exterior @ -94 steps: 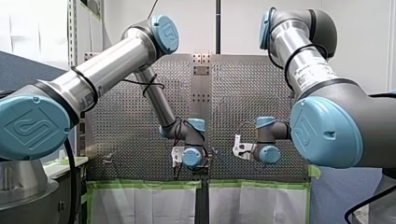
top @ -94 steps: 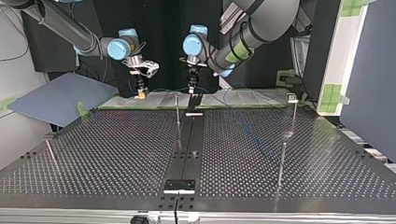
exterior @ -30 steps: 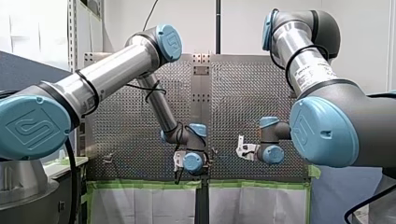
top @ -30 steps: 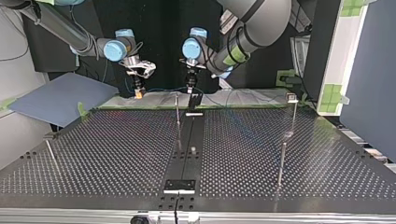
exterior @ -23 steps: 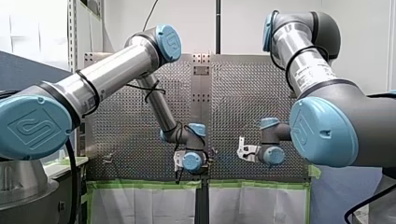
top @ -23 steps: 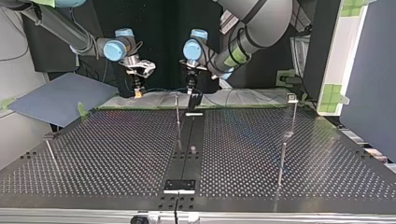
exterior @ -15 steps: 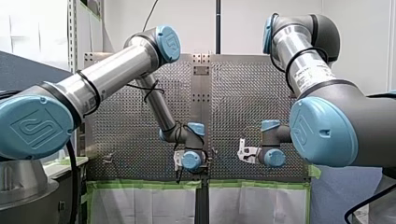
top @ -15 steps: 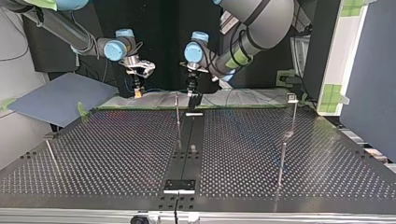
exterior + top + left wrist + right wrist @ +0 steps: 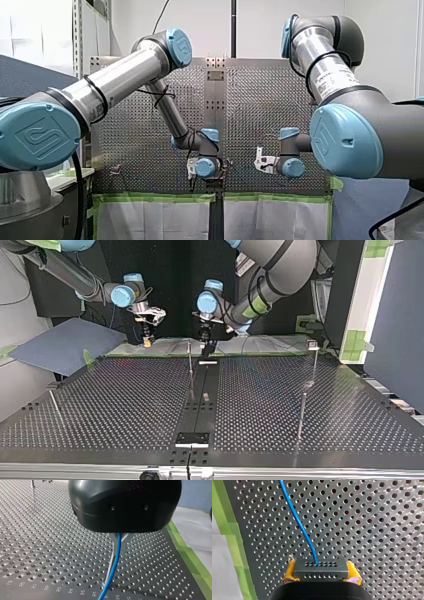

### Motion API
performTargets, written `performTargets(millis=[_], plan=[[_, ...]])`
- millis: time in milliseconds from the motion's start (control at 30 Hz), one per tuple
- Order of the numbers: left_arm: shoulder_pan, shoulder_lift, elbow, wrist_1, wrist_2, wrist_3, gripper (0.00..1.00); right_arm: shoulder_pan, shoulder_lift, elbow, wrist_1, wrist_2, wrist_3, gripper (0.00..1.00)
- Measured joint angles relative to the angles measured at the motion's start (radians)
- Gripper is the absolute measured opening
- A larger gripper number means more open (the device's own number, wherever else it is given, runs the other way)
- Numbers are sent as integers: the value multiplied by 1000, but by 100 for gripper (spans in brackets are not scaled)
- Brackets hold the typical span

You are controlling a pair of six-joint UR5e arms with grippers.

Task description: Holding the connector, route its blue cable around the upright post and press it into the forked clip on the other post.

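The right tool [image 9: 321, 571] is clamped by its yellow pads [image 9: 289, 573] on the two ends of the dark connector [image 9: 321, 567]. This leaves the blue cable [image 9: 298, 520] free to exit the top face and trail over the perforated panel [image 9: 374, 530]. The left tool [image 9: 117, 547] has its metal fingers [image 9: 125, 538] drawn together on the same cable further along, probably to keep the span taut and steer it. In the top view both tools hover at the far edge, just behind the slim upright post [image 9: 190, 365]. What looks like the forked clip [image 9: 312, 344] stands well apart at that view's right, so the routing seems not yet begun.
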Motion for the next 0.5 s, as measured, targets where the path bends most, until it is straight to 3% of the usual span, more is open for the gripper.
performTargets(millis=[500], plan=[[18,-62,48,-37,5,3,0,-2,2,-9,-7,0,0,0]])
